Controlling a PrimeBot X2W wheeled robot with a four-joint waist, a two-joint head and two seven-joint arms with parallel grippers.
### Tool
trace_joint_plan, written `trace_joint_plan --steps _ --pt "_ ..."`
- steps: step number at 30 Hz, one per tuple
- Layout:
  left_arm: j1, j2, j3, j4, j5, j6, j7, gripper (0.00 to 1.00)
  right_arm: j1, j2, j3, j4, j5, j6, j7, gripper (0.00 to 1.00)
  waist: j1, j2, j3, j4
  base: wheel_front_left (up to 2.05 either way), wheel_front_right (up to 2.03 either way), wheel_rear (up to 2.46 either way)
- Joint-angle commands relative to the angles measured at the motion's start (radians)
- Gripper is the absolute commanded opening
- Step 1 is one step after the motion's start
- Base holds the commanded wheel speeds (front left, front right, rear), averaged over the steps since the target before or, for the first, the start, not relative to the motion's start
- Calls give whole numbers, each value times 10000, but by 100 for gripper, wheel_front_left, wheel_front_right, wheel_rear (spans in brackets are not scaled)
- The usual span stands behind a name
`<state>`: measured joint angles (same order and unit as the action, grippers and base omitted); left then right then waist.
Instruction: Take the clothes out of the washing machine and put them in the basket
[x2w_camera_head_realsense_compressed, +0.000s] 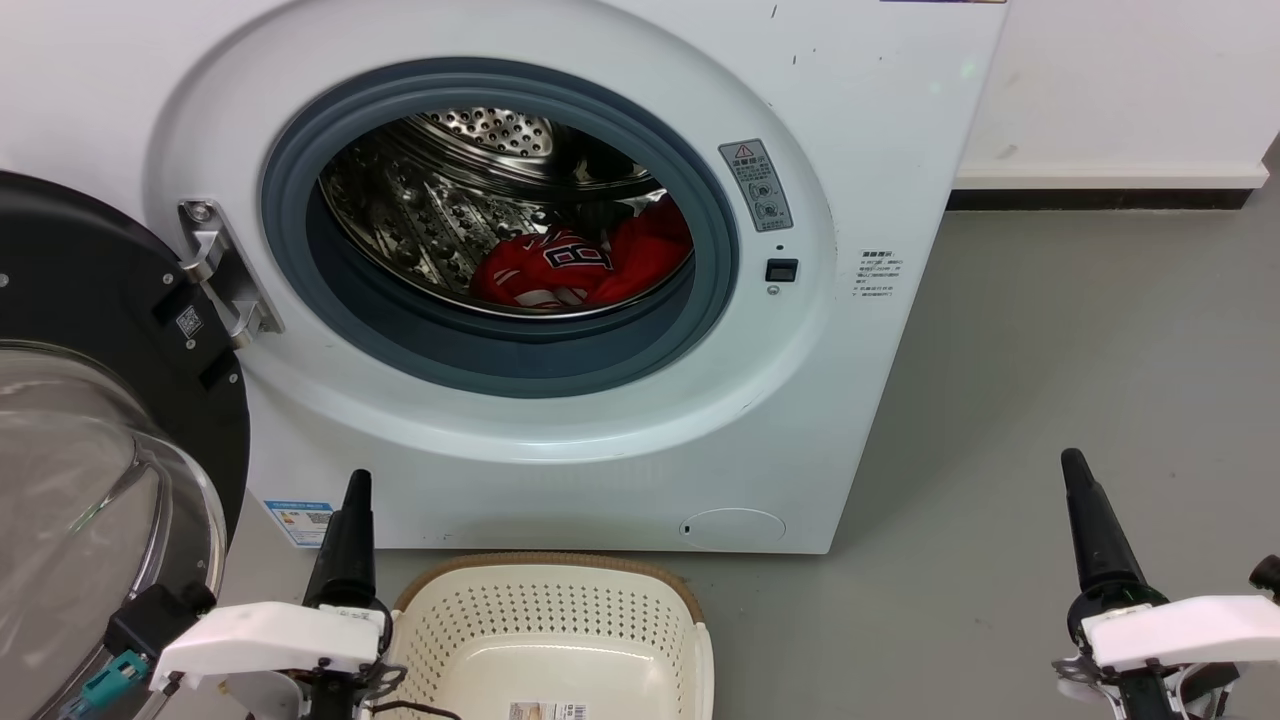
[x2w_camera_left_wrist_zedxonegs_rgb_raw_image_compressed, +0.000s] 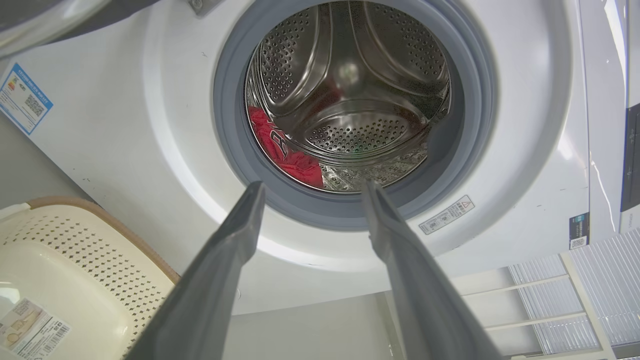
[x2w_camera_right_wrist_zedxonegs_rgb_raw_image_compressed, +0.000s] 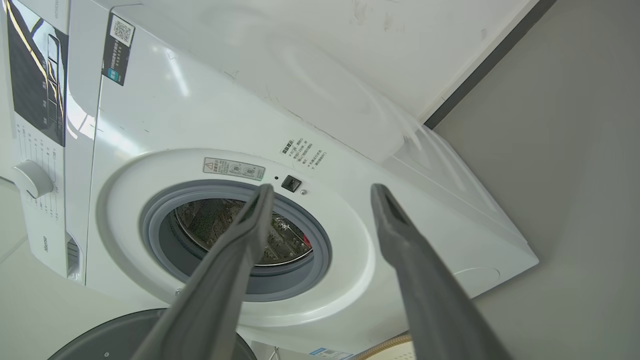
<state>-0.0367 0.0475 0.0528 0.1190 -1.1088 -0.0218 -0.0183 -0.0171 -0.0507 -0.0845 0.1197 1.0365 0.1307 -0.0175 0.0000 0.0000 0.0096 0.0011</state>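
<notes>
Nearest: left gripper (x2w_camera_left_wrist_zedxonegs_rgb_raw_image_compressed: 314, 186) and right gripper (x2w_camera_right_wrist_zedxonegs_rgb_raw_image_compressed: 324, 189), both spread wide, holding nothing. Basket (x2w_camera_head_realsense_compressed: 560, 600) on floor (x2w_camera_head_realsense_compressed: 1050, 350), just beside left gripper. Washing machine (x2w_camera_head_realsense_compressed: 880, 120) beyond, door (x2w_camera_head_realsense_compressed: 90, 290) swung open. Clothes (x2w_camera_head_realsense_compressed: 590, 265) lie inside drum (x2w_camera_head_realsense_compressed: 430, 200), well apart from both grippers.

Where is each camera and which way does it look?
Head view: on the head, looking down at the washing machine and basket; left gripper and right gripper show below.
Left wrist view: on the left wrist, looking into the drum; its open fingers show.
Right wrist view: on the right wrist, tilted, facing the porthole; its open fingers show.
Shared: head and left wrist views both show the clothes and basket.
</notes>
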Motion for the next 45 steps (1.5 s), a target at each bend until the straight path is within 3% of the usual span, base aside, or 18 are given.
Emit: trace_joint_plan --steps 1,23,45 --pt "-44 21 -53 -240 283 66 -85 100 -74 -8 39 -270 -345 0 -91 100 0 0 1 1 0 0 0" --pt "337 26 -489 -561 3688 781 -847 100 379 -4 219 -858 -3797 0 -850 100 0 0 13 -32 0 0 0" --pt "618 30 -839 -633 6284 1201 -1459 100 787 -1 384 -1255 -6543 0 -1459 100 0 0 31 -54 0 0 0"
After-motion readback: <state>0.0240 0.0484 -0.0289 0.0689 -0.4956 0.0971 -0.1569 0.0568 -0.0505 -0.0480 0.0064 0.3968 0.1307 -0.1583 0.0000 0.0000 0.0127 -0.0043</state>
